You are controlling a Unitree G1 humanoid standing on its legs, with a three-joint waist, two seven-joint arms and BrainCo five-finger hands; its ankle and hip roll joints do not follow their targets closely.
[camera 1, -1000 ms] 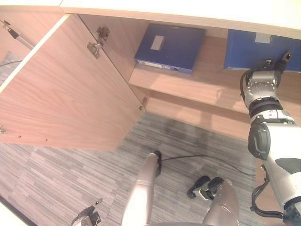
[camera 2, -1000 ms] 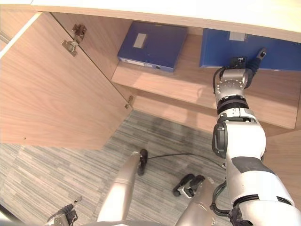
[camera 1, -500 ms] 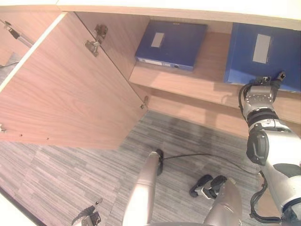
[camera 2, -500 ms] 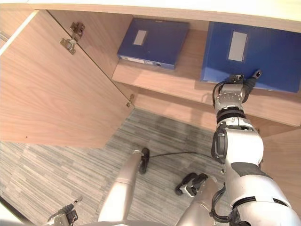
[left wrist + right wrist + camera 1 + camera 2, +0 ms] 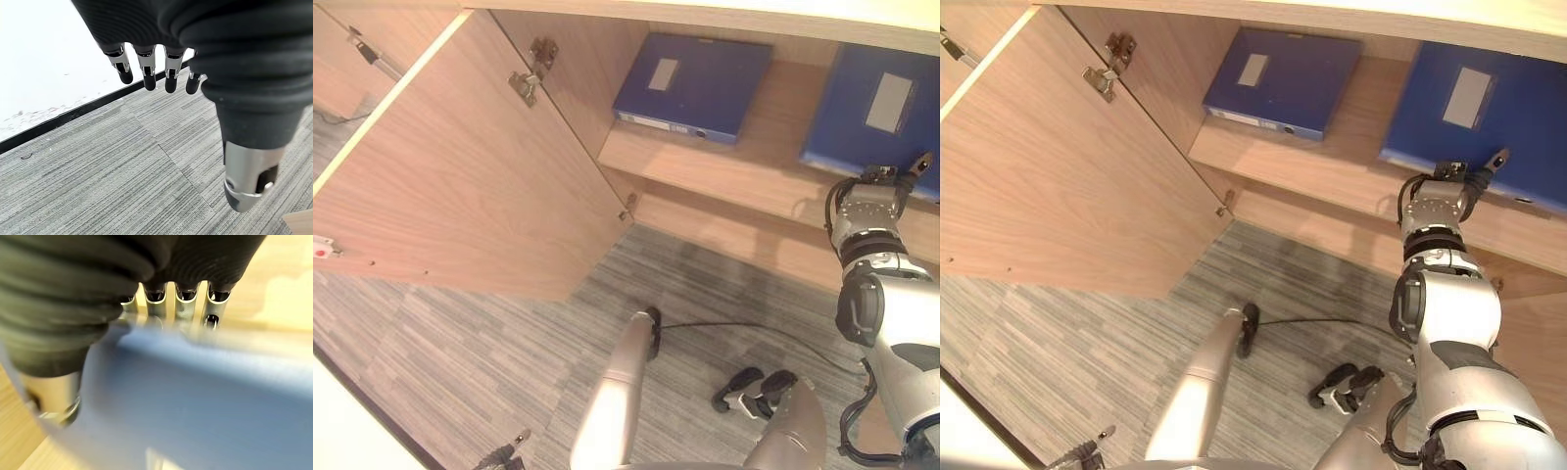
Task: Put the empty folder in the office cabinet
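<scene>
Right hand [image 5: 1438, 201] has drawn back to the shelf [image 5: 1351, 166] edge; fingers under folder [image 5: 1489, 103], grip unreadable. Left hand [image 5: 161, 58] hangs relaxed, released. Placement looks nearly done.

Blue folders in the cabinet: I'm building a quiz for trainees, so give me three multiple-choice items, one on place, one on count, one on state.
1. Where does the right hand sit?
A. At the near edge of the right folder on the shelf
B. On the carpet
C. On the cabinet door

2. How many blue folders lie on the shelf?
A. One
B. Two
C. Four

3. How is the cabinet door?
A. Closed
B. Removed
C. Swung open

Key: 1 A, the hand meets that folder's front edge. 2 B, the left folder and the right one are there. 3 C, the door stands out over the carpet, hinges showing.
</scene>
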